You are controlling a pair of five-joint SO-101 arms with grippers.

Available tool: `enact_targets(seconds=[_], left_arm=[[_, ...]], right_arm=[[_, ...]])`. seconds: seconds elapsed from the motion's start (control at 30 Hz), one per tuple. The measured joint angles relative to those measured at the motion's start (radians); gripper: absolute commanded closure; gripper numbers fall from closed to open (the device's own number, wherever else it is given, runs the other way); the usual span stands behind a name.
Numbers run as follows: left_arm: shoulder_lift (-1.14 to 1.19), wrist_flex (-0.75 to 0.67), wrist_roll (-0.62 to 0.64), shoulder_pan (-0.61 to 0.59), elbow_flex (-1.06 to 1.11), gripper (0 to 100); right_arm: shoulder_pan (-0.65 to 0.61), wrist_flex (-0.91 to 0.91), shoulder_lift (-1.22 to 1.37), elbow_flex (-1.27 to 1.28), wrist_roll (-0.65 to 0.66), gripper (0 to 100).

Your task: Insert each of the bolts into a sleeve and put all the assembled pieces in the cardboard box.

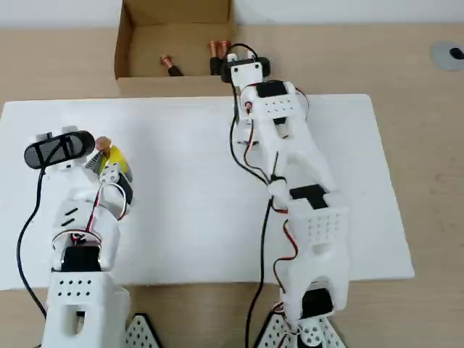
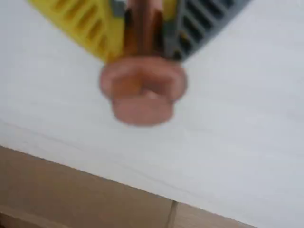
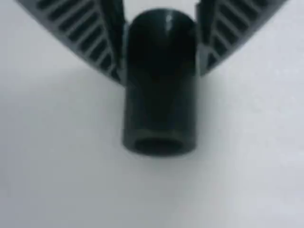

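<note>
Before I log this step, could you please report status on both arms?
Left gripper shut on bolt. Right gripper shut on sleeve. Bolt and sleeve apart, not joined. Some pieces lie in cardboard box.

The bolt (image 2: 142, 90) is copper-toned metal, smooth and satin. The sleeve (image 3: 160, 95) is black plastic, smooth with a faint sheen. The cardboard box (image 1: 167, 87) is matt brown; the surface (image 1: 435, 181) is wood-grain under a matt white sheet (image 1: 188, 217).
</note>
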Motion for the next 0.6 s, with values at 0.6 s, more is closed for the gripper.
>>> enact_targets(seconds=[0.6], left_arm=[[0.000,0.069,0.000,0.000,-0.106,99]], right_arm=[[-0.002,0.413,0.031,-0.566,0.060,98.7]])
